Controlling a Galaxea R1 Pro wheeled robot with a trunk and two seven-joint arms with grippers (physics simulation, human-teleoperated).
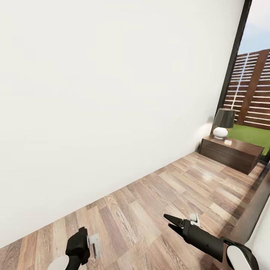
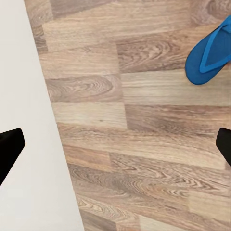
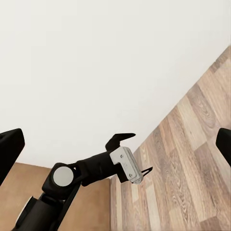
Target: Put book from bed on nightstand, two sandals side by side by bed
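Observation:
One bright blue sandal (image 2: 211, 50) lies on the wood-plank floor (image 2: 144, 144) in the left wrist view, off to one side of my open left gripper (image 2: 120, 134). In the head view the left gripper (image 1: 80, 243) hangs low near the white wall, and my right gripper (image 1: 169, 221) points forward over the floor, open and holding nothing. The right wrist view looks past the open right gripper (image 3: 120, 134) at the left gripper (image 3: 134, 155), whose fingers are spread. The bed's dark base edge (image 1: 255, 210) runs along the far right. The book is out of view; a nightstand is in view at the far end.
A white wall (image 1: 93, 93) runs close along my left. At the far end a long low dark brown nightstand (image 1: 230, 153) carries a lamp (image 1: 223, 122), beside a tall dark-framed window (image 1: 234, 56). Plank floor stretches between wall and bed.

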